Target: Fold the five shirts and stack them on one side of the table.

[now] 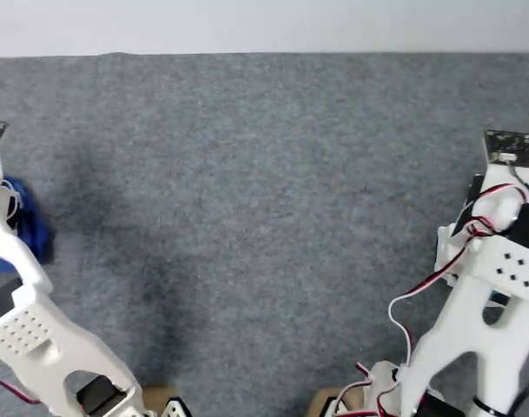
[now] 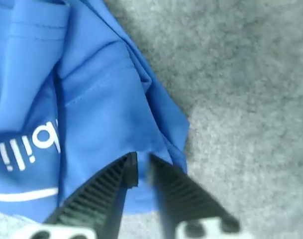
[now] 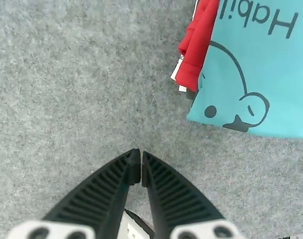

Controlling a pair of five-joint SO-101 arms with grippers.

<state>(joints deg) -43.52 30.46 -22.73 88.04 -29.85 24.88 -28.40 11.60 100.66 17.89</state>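
The left gripper [image 2: 143,167] hangs just over the blue shirt [image 2: 91,99]. Its black ribbed fingers [image 2: 104,191] are drawn close, with a thin slit between the tips. Whether any cloth is caught in that slit cannot be told. The tips sit above the shirt's edge, near one corner. The blue shirt lies crumpled in soft folds, with white print across it, on the grey mat [image 2: 251,99], which runs on beyond the corner.

The right gripper [image 3: 141,155] is pressed together, tip against tip, with nothing between. It hangs over the mat, apart from the clothes. Farther out lies the teal shirt [image 3: 251,84], flat and folded, with dark print on top. The red shirt [image 3: 195,45] lies along its edge, bunched into a narrow strip and touching it. Whether it runs under the teal cannot be told. A white edge [image 3: 182,88] peeps out beside the red.

From above, both arms rise from the near edge of the table. The left arm [image 1: 38,330] stands at the left side, with the blue shirt beside it at the table's very edge, partly hidden by the arm. The right arm [image 1: 481,304] stands at the right side, with red and white wires [image 1: 474,228] looping along it. Between the arms the mat stretches to the far edge, where a pale wall [image 1: 264,26] begins.
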